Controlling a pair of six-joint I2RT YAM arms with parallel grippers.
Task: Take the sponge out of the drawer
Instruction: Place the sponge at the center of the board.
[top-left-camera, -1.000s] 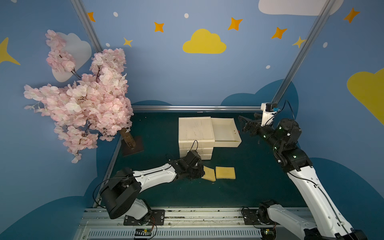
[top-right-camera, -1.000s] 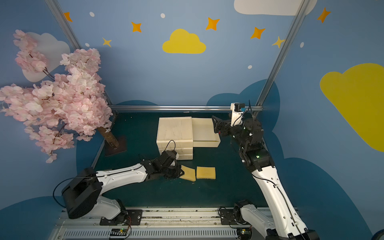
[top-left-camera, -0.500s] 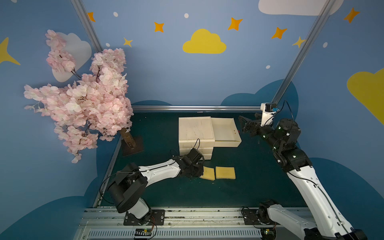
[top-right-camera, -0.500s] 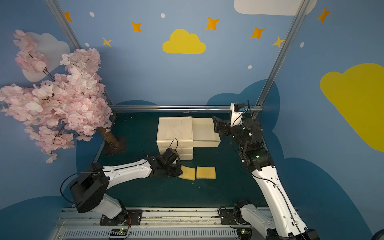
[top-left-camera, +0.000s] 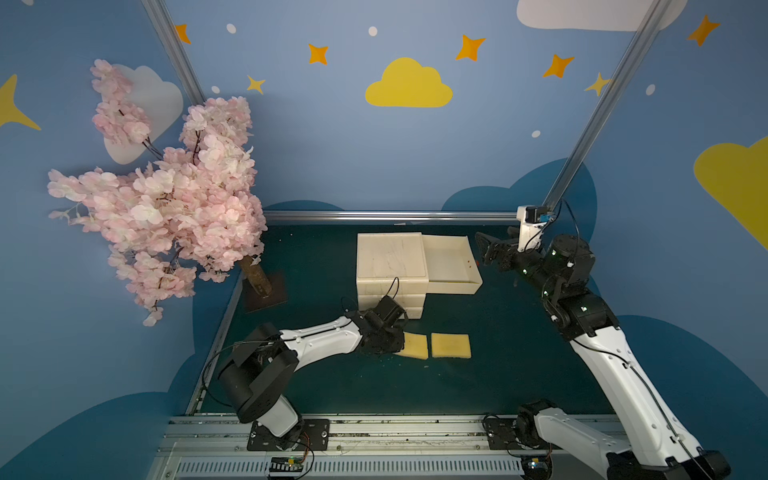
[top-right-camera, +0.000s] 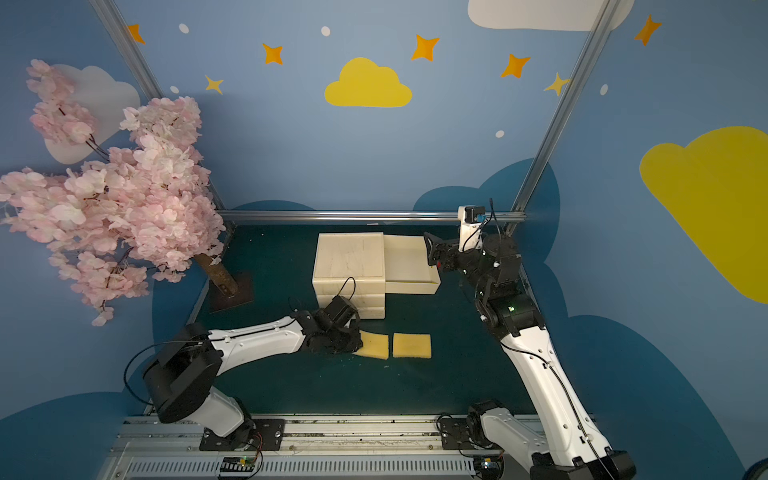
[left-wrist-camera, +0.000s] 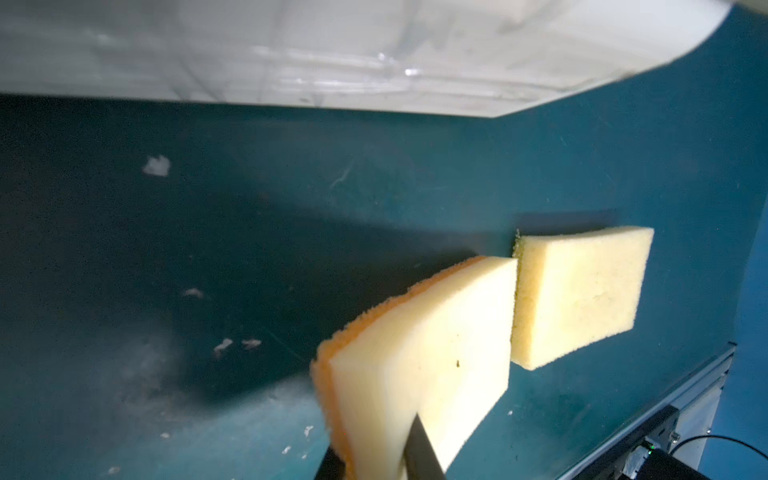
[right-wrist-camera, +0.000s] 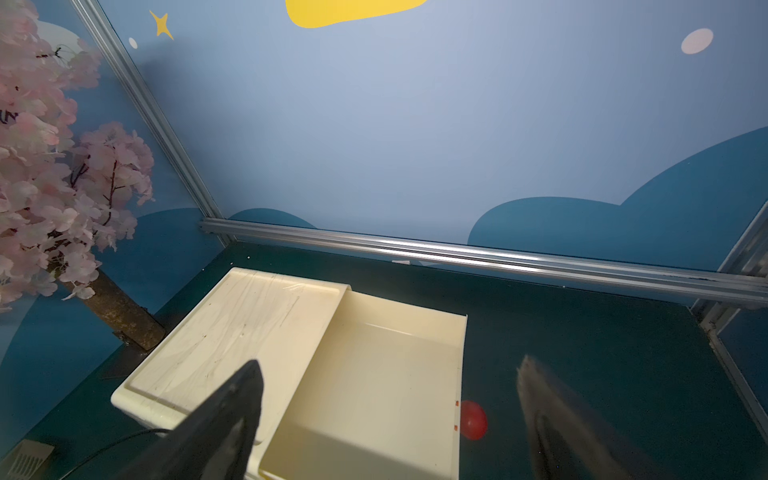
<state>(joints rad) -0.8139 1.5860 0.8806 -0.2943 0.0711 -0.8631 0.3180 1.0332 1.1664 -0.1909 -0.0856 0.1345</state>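
A yellow sponge (left-wrist-camera: 428, 345) with an orange backing is held at a tilt over the green table in front of the cabinet, also seen in both top views (top-left-camera: 417, 345) (top-right-camera: 375, 345). My left gripper (left-wrist-camera: 376, 451) is low over the table with its two fingers on either side of this sponge's near end. The cream cabinet's (top-left-camera: 390, 257) top drawer (top-left-camera: 451, 262) is pulled out to the right and its inside is bare (right-wrist-camera: 374, 386). My right gripper (right-wrist-camera: 390, 365) hovers wide open above the drawer's right end, holding nothing.
A second yellow sponge (top-left-camera: 451, 345) (left-wrist-camera: 582, 295) lies flat just right of the first. A red knob (right-wrist-camera: 473, 419) sticks out of the drawer front. A pink blossom tree (top-left-camera: 166, 199) stands at the back left. A metal rail (top-left-camera: 390, 217) runs along the back edge.
The left arm still has the held sponge at a tilt beside the second one. The right arm has shifted slightly to the left.
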